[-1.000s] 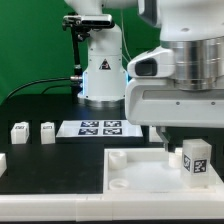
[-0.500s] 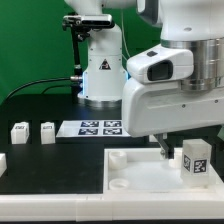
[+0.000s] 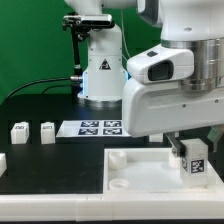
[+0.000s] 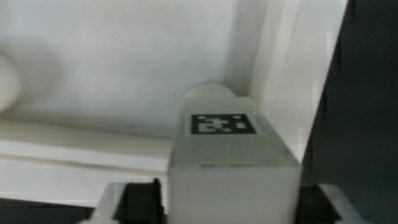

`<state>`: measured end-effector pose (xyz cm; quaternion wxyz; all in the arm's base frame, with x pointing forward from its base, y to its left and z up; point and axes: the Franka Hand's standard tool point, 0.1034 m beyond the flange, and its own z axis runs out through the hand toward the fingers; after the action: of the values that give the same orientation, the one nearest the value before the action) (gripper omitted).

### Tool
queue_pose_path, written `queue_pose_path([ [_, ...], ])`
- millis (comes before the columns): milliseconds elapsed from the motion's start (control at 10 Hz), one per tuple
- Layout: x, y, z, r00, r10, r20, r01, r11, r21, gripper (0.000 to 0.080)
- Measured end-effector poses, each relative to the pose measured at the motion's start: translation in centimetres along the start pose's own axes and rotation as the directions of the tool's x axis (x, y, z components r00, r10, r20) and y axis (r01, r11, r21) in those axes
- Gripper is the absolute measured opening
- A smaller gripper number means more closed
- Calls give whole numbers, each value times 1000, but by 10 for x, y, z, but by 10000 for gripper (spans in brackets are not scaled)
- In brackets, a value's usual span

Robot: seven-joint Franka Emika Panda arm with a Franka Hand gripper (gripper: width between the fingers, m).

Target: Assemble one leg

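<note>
A leg (image 3: 197, 160), a small white block with a black-and-white tag, stands upright on the large white tray (image 3: 135, 172) near the tray's corner at the exterior view's right. My gripper (image 3: 188, 149) is down over it, with a finger on each side. In the wrist view the leg (image 4: 228, 150) fills the middle between my fingers (image 4: 139, 200), and they touch it on both sides. The gripper (image 4: 228, 206) is closed on the leg. Two more legs (image 3: 19, 131) (image 3: 47, 131) stand at the exterior view's left.
The marker board (image 3: 97, 127) lies behind the tray, in front of the arm's base (image 3: 100, 75). Another white part (image 3: 2, 161) shows at the exterior view's left edge. The tray wall (image 4: 294, 70) runs close beside the leg.
The gripper has closed on the leg. The leg has shifted and turned slightly; the tray has not moved.
</note>
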<state>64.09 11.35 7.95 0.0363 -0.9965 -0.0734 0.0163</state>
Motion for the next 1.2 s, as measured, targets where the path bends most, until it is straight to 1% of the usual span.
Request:
queue_pose_path([
  [200, 0, 0, 0, 997, 74, 0, -74, 997, 2, 291],
  [300, 0, -1, 0, 983, 185, -2, -185, 983, 2, 291],
  [400, 0, -1, 1, 936, 353, -8, -353, 936, 0, 291],
  [500, 0, -1, 1, 877, 480, -9, -480, 877, -1, 291],
  [600, 0, -1, 1, 809, 588, -9, -588, 809, 0, 291],
  [700, 0, -1, 1, 718, 696, -7, -696, 718, 3, 291],
  [900, 0, 1, 2, 546, 837, 9, -837, 546, 16, 291],
  [1000, 0, 2, 2, 419, 908, 17, -908, 419, 18, 291],
  [1200, 0, 2, 2, 220, 975, 22, -975, 220, 15, 291],
])
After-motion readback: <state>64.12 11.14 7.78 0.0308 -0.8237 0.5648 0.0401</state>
